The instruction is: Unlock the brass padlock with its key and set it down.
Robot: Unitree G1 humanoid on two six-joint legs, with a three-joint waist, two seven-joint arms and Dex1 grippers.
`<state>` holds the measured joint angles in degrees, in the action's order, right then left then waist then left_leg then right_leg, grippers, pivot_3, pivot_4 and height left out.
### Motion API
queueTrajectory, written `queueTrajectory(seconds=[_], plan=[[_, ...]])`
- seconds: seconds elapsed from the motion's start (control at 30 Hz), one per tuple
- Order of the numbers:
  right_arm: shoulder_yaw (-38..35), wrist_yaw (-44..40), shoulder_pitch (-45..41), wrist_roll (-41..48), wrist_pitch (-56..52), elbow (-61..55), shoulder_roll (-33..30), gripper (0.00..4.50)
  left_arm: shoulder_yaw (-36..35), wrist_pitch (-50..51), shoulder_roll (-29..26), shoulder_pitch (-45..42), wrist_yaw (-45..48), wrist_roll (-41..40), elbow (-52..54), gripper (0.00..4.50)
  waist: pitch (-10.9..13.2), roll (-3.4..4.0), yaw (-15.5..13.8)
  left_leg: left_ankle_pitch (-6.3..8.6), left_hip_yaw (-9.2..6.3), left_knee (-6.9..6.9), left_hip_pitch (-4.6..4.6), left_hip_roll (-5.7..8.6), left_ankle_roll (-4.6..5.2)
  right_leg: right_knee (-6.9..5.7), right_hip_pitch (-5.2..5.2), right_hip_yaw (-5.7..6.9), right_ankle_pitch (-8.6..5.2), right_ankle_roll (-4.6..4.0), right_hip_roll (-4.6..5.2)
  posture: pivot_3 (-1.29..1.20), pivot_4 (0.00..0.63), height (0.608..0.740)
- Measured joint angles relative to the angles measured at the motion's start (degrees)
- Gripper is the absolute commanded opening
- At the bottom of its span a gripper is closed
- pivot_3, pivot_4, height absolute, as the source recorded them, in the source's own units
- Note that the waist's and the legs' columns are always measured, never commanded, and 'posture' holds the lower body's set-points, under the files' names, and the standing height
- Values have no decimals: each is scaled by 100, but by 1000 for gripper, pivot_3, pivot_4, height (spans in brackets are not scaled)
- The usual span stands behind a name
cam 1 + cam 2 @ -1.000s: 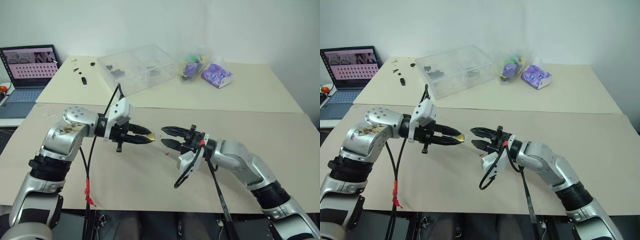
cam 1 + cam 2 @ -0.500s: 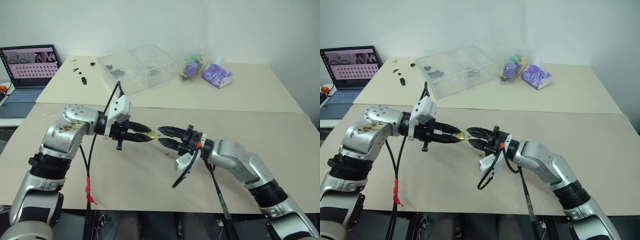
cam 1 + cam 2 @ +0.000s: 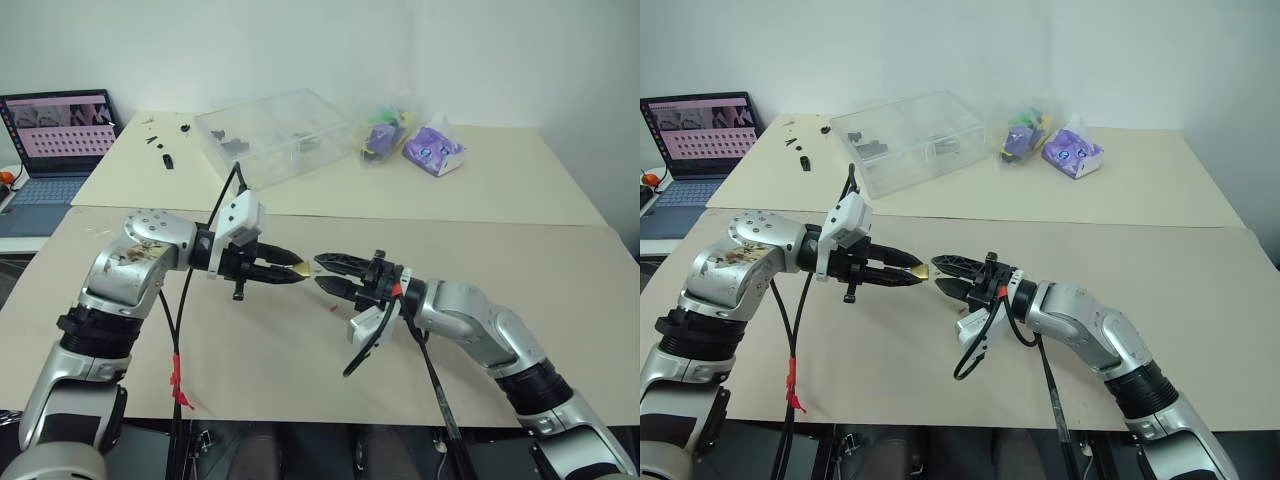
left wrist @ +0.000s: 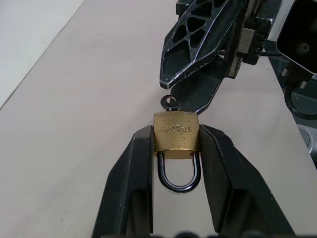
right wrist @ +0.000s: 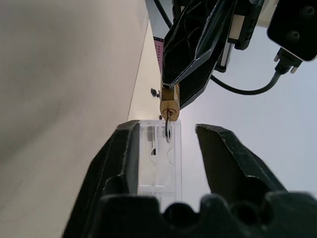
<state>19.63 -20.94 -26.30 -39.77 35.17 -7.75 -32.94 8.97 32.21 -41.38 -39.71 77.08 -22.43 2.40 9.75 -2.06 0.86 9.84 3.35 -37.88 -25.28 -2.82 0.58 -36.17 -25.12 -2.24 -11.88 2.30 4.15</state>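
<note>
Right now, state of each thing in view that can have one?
brass padlock: shackle closed, clamped in the left tool, held above the table
key: inserted in the padlock
right tool: open, fingers either side of the key, not gripping
laptop: lid open, screen on
clear plastic box: lid closed

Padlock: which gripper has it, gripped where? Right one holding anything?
The left gripper clamps the brass padlock by the sides of its body, key in the keyhole. The right gripper holds nothing; its open fingers straddle the key.
</note>
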Motion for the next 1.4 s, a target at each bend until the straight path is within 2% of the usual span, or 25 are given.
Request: queueTrajectory(seconds=[0.1, 0.13, 0.43, 0.67, 0.83, 1.03, 1.13, 1.27, 1.33, 1.37, 1.4], plan=[[0, 0, 0, 0, 0, 0, 0, 80, 1, 0, 0, 0, 0, 2, 0, 840, 0, 0, -1, 0, 0, 0, 0, 0, 0, 0, 0, 0, 0, 0, 0, 0, 150, 726], [0, -2, 0, -3, 0, 0, 0, 26, 0, 0, 0, -1, 0, 0, 0, 840, 0, 0, 0, 0, 0, 0, 0, 0, 0, 0, 0, 0, 0, 0, 0, 0, 150, 726], [-1, -104, 0, 67, -64, -17, 28, 26, 0, 0, 0, -2, -9, 4, -4, 840, 0, 0, 0, 0, 0, 0, 0, 0, 0, 0, 0, 0, 0, 0, 0, 0, 150, 726], [12, -1244, 1, 1420, -1096, -136, 327, 26, -12, -8, -1, -23, -71, 37, -75, 840, 0, 0, 0, 0, -2, 0, 0, 0, 0, 0, 3, -1, 1, 0, -2, 0, 150, 726], [-35, -2203, 1, 2697, -2569, -484, 529, 26, -2, -6, -10, -20, -54, 82, -83, 840, 0, 0, -4, 0, -3, 0, 0, -2, 0, -2, 4, 0, 2, 1, -3, 0, 150, 726], [-125, -2580, -26, 3302, -3583, -741, 648, 26, -3, -4, -19, -19, -44, 82, -82, 840, 0, 0, -6, 0, -3, 0, 0, -2, 0, -2, 3, 1, 2, 1, -3, 0, 150, 726], [-152, -2645, -62, 3392, -3740, -796, 658, 786, -3, -3, -13, -19, -30, 74, -79, 840, 0, 0, -6, 0, -2, 0, 0, -2, 0, -2, 2, 1, 1, 1, -2, 0, 150, 726], [-164, -2618, -95, 3342, -3711, -825, 655, 2244, -4, -3, -2, -19, -19, 58, -62, 840, 0, 0, -6, 0, -2, 0, 0, -2, 0, -1, 1, 1, 1, 1, -3, 0, 150, 726], [-131, -2479, -104, 3150, -3527, -829, 653, 2726, -4, -3, 3, -19, -18, 46, -61, 840, 0, 0, -6, 0, -2, 0, 0, -1, 0, -2, 1, 1, 1, 1, -2, 0, 150, 726], [-96, -2376, -119, 2954, -3325, -828, 612, 3187, -4, -3, 5, -19, -18, 32, -59, 840, 0, 0, -6, 0, -1, 0, 0, -1, 0, -1, 0, 0, 1, 1, -2, 0, 150, 726], [-57, -2290, -136, 2793, -3128, -824, 543, 3187, -4, -3, 5, -19, -18, 27, -58, 840, 0, 0, -5, 0, -1, 0, 0, -1, 0, -1, 0, 1, 1, 2, -2, 0, 150, 726]])
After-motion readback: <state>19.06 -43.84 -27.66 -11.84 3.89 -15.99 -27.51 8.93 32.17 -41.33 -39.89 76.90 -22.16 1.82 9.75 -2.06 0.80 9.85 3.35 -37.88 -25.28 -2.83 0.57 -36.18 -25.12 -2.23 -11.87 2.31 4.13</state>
